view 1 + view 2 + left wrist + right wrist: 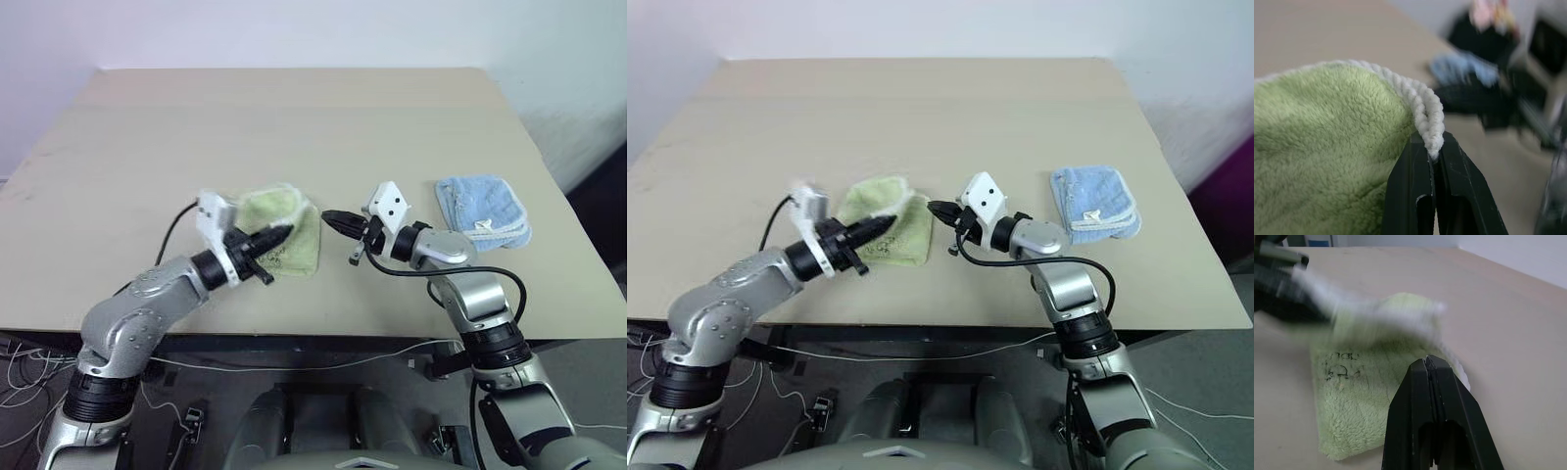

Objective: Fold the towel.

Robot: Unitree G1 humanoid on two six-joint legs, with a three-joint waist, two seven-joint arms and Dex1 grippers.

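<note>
two grippers work near the front edge of the table (98,284), and the risk lies mostly with the nearer one. left gripper (1434,152) has its black fingers pressed together on the white stitched edging of the towel (294,245), pinching only a thin bit of the rim right at the tips. that bite looks shallow; i judge that a quick swing or a tug against the cloth's own drag could pull the cord-like edge out, and the lifted flap would drop back crooked.

right gripper (333,218) sits just beside the towel's right edge, jaws shut on nothing, tips aimed toward the cloth. since it pins nothing down, the lower layer of the yellow-green towel is free to slide over the smooth tabletop as the raised corner is carried across, so the fold might land skewed or bunch up. the two grippers are also close to each other over the towel, and a carry further to the right could knock one against the other.

farther right on the table lies the light blue towel (485,211), folded, well apart from the work; it seems out of harm's way.
</note>
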